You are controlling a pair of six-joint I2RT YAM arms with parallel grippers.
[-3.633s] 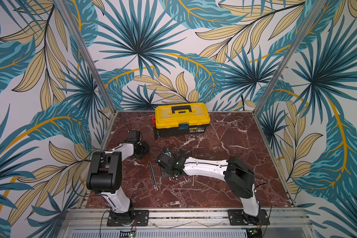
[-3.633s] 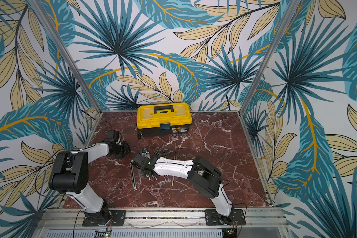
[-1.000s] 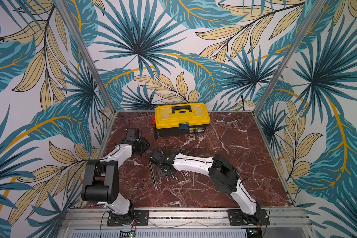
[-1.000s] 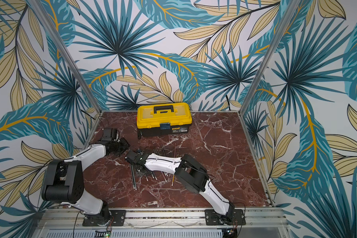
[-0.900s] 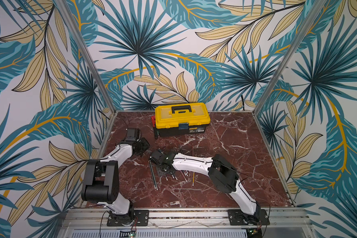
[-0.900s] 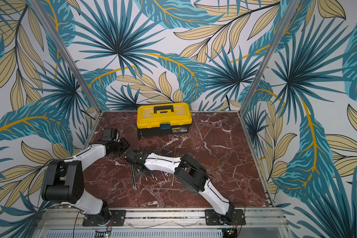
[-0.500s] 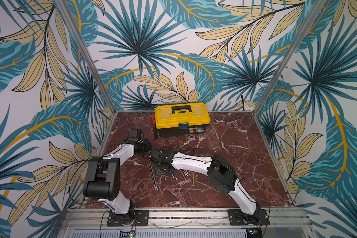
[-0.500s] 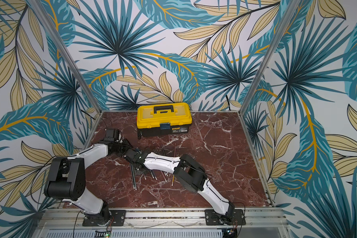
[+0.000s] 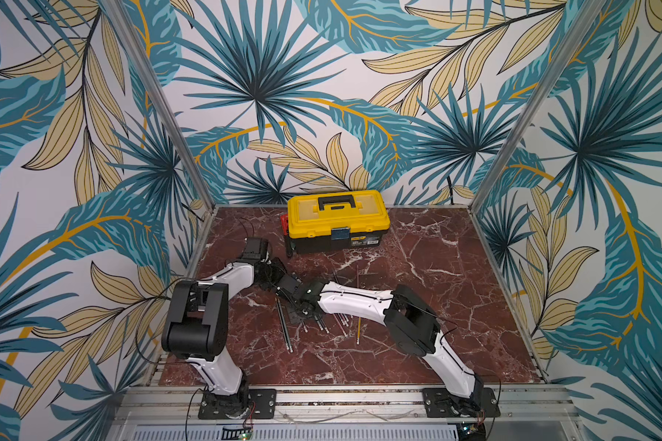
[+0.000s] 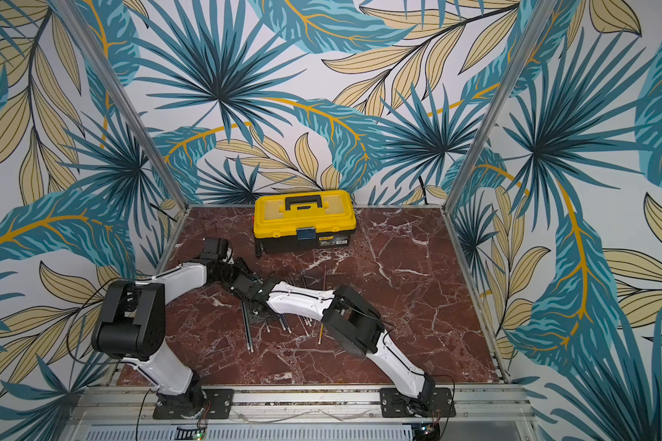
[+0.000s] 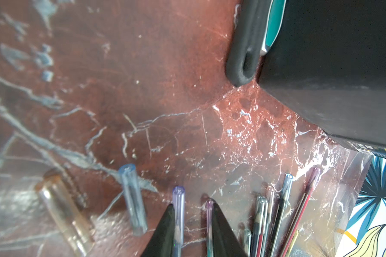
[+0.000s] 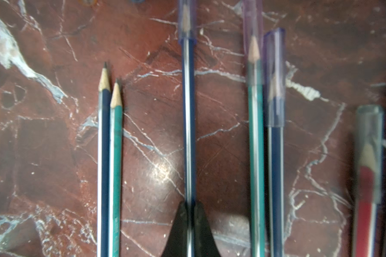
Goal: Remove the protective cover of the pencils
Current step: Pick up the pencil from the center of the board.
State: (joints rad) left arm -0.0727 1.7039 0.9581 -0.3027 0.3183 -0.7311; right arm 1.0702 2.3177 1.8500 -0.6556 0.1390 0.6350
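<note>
Pencil clamped between right fingers, protective cover on far tip.

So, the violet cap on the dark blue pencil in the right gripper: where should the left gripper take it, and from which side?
I would grip the violet cap by its straight side walls, coming from the tip end in line with the dark blue pencil. It is a slim tube on the pencil's axis, so it should slide straight off. A pinkish cap lies close beside it.
</note>
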